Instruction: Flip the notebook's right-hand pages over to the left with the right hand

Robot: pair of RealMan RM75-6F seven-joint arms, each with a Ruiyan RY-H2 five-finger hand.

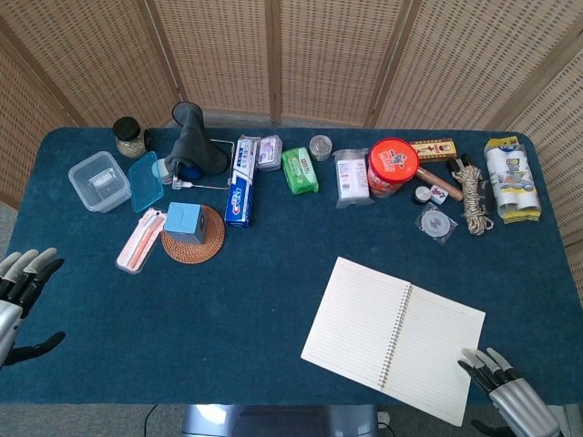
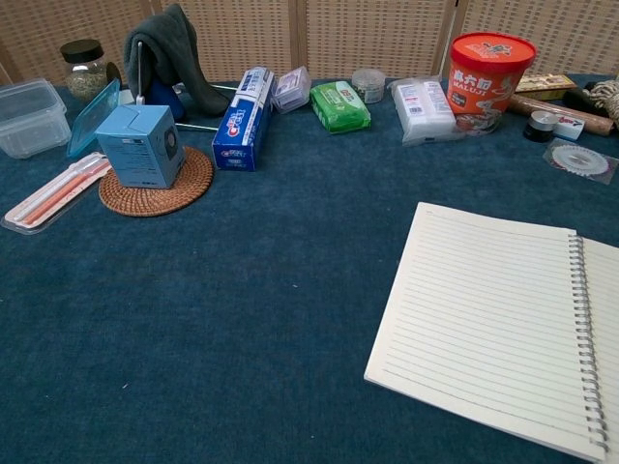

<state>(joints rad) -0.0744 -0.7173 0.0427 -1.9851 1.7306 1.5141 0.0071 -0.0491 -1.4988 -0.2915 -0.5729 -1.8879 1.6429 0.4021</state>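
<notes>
Fingers of the right hand are spread apart, empty, seemingly just beside the notebook corner, probably reaching for its right-hand pages.

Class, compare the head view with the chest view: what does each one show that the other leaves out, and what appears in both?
Only the head view shows the left hand and the right hand at the notebook's near right corner. The chest view adds nothing new, only closer page lines. Both share the notebook, red tub and toothpaste box.
</notes>
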